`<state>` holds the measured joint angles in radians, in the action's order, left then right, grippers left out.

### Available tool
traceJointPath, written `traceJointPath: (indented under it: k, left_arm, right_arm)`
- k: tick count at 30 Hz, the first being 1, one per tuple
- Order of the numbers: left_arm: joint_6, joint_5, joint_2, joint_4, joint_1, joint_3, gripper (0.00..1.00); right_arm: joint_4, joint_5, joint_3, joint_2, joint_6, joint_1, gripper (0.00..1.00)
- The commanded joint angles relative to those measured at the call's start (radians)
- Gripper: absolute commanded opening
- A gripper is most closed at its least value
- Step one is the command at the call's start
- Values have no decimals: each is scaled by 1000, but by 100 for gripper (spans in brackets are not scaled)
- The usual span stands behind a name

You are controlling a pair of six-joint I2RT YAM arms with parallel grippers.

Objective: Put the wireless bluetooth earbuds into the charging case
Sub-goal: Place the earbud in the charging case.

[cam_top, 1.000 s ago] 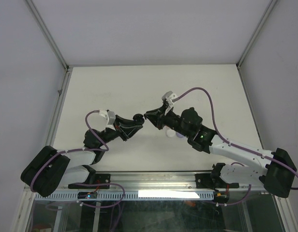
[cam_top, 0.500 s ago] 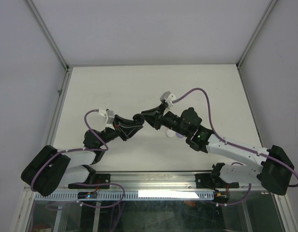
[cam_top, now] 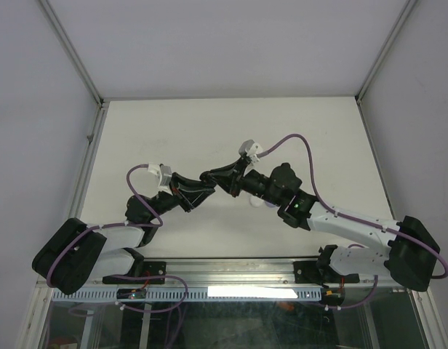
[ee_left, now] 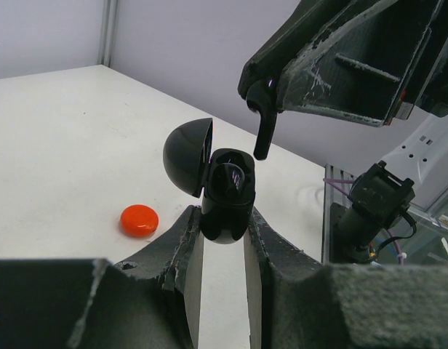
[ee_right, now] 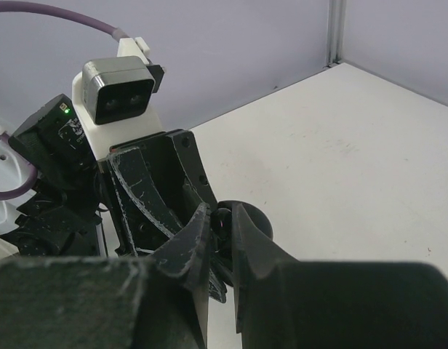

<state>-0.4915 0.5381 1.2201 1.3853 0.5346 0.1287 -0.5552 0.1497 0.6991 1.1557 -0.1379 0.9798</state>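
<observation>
Left arm (cam_top: 137,218) comes in from the near left corner, elbow bent, forearm angled in toward mid-table. The left gripper (ee_left: 222,225) has its jaws clamped on the lower half of the black charging case (ee_left: 228,193), one finger on each side. The case sits upright with its mouth facing up. Its lid (ee_left: 188,156) is flipped open and hangs off to the left in the left wrist view. There's something glossy down in the mouth, but I can't tell if it's a bud or just the socket.

A little red disc (ee_left: 139,219) lies flat on the table (cam_top: 173,131), left of the case and apart from it.

The two grippers meet roughly mid-table, well away from the side rails and the far wall, so all the crowding is fingers against fingers.

Right arm (cam_top: 355,229) stretches in from the near right corner, gripper held roughly level over the case. The right gripper (ee_right: 218,222) is pinched on the head of a black earbud (ee_left: 262,123). The bud's long axis is close to vertical with the stem pointing down. The tip is just above the right side of the case mouth, not seated as far as I can see.
</observation>
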Motion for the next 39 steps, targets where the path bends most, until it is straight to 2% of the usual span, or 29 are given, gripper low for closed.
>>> traceJointPath:
  k: [1, 32, 39]
  left_arm:
    - [-21, 20, -17, 114, -9, 13, 0]
    - [-91, -30, -8, 182, -8, -4, 0]
    - [-79, -30, -13, 182, -9, -7, 0]
  right_arm:
    - [-80, 16, -1, 11, 2, 7, 11]
    - [-97, 10, -50, -21, -8, 8, 11]
    - [-89, 29, -46, -10, -18, 8, 14]
